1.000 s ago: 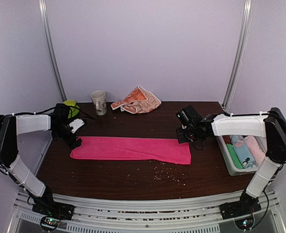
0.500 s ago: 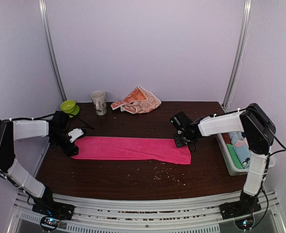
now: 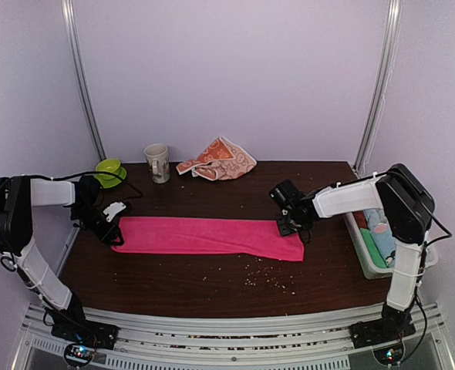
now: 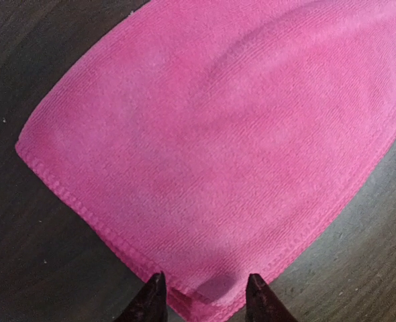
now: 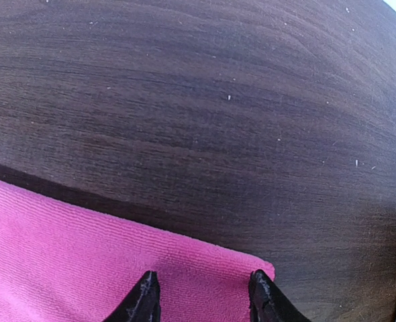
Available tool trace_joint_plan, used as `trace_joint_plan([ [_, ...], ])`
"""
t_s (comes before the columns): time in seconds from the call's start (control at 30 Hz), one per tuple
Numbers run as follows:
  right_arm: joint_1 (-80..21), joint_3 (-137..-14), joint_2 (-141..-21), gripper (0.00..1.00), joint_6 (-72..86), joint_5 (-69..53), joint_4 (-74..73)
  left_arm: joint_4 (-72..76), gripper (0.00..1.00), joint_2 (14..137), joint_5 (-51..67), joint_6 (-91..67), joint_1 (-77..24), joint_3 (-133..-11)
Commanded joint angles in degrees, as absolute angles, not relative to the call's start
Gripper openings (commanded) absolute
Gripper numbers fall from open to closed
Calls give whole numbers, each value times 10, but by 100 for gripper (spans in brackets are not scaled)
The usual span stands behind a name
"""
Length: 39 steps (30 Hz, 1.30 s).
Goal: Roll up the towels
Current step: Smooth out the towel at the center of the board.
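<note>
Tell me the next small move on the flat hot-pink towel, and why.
Probably close both grippers to pinch it. The left gripper straddles a corner at the left end of the hot-pink cloth towel, the right gripper a corner at its right end; jaws apart, towel flat and unrolled.

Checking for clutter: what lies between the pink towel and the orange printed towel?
Nothing: bare table separates the pink towel from the orange printed towel, shown in the top view.
</note>
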<state>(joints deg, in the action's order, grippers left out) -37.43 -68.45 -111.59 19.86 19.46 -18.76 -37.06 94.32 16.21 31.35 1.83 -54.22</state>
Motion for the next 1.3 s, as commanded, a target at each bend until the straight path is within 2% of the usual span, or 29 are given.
trace_joint_plan([
  [0.0, -369, -700, -1128, 45, 197, 210, -183, -407, 37, 963, 236, 315, 32, -564],
  [0.2, -369, -700, -1127, 45, 197, 209, -185, -404, 35, 972, 219, 305, 42, -567],
  [0.43, -370, -706, -1135, 45, 195, 206, -187, -395, 40, 945, 198, 295, 54, -563],
  [1.27, -369, -701, -1143, 44, 196, 194, -182, -390, 40, 986, 219, 286, 61, -552],
])
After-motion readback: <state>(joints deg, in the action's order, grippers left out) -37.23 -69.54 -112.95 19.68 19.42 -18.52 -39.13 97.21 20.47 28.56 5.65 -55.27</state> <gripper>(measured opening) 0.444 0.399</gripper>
